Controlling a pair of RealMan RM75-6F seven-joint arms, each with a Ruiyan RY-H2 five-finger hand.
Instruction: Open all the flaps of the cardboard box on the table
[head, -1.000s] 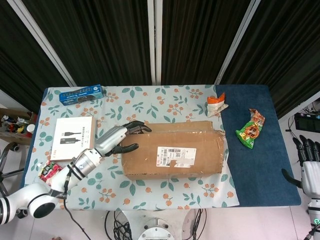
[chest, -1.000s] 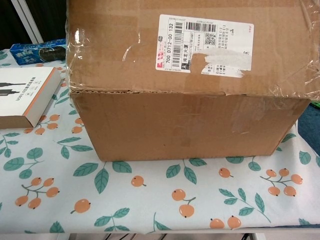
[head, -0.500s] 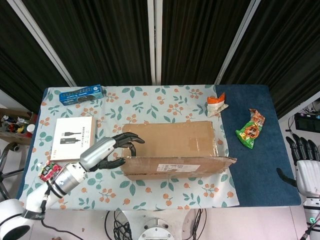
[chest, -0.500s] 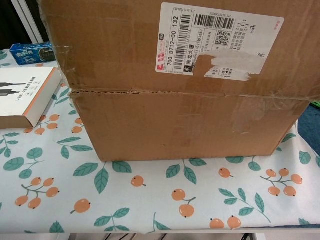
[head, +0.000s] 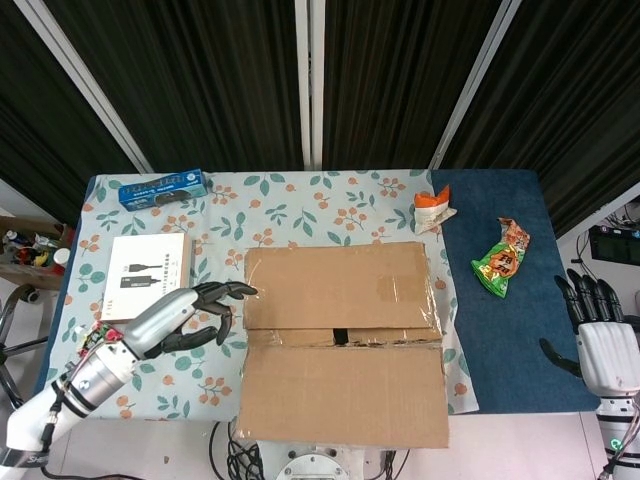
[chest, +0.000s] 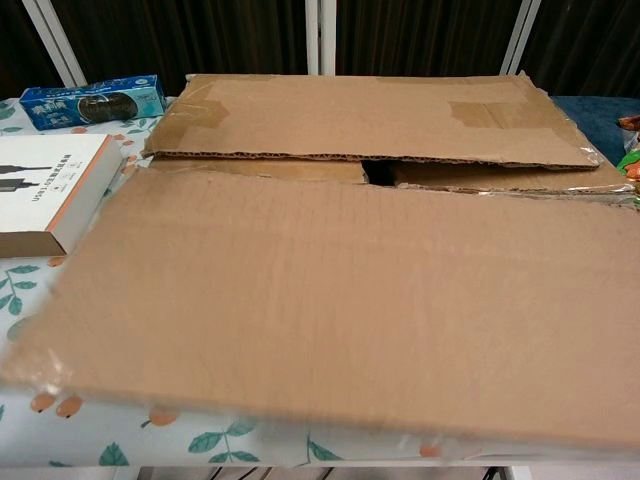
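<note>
Cardboard box (head: 340, 290) near flap (head: 342, 393) folded out, no label legible; left hand (head: 205, 310) and right hand (head: 598, 335) empty, fingers spread

Matt corrugated cardboard box (head: 340, 340) with glossy tape; printed cloth table cover (head: 300, 205).

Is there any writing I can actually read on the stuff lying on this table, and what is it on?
No text can be read for certain.
Blue box: white print along its side, too blurred to read.
White box: a dark line of print on its lid, too small to read.
Green snack bag: bright printing, too small to read.
Cardboard box: no writing shows on its flaps.
</note>
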